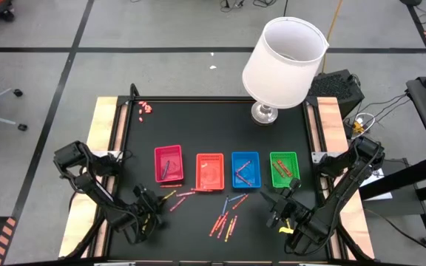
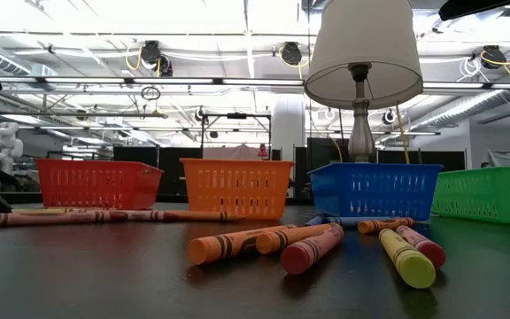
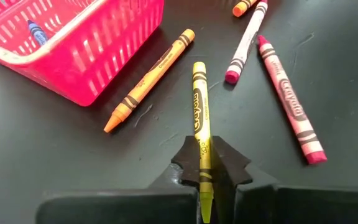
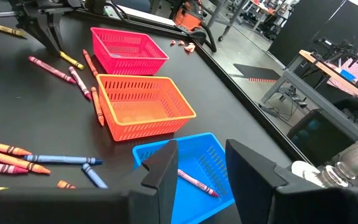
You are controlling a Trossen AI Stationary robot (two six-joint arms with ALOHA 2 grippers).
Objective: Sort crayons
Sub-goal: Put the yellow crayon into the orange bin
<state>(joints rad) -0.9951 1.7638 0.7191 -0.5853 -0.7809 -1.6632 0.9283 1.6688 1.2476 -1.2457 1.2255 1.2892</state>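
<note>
Four small trays stand in a row: pink (image 1: 168, 164), orange (image 1: 210, 171), blue (image 1: 245, 169) and green (image 1: 285, 168). Loose crayons (image 1: 224, 222) lie on the black table in front of them. My left gripper (image 3: 202, 158), near the pink tray's near side (image 1: 152, 201), is shut on a yellow crayon (image 3: 199, 106). An orange crayon (image 3: 151, 78) and a red one (image 3: 291, 106) lie on either side of it. My right gripper (image 4: 201, 174) hangs open above the table by the blue and green trays (image 1: 279, 201), with nothing between its fingers. My left gripper pinches the yellow crayon between its two fingers on the long sides of its near half (image 3: 202, 149). The fingers slant down from the table's near left, and the crayon runs on ahead in line with them. Its far end (image 3: 199, 67) lies on the tabletop.
A lamp with a white shade (image 1: 283, 63) stands at the table's far edge. Tiny pink-red bits (image 1: 145, 108) lie at the far left corner. The blue tray holds a pink crayon (image 4: 197, 182). Several crayons (image 2: 308, 248) are scattered near the front middle.
</note>
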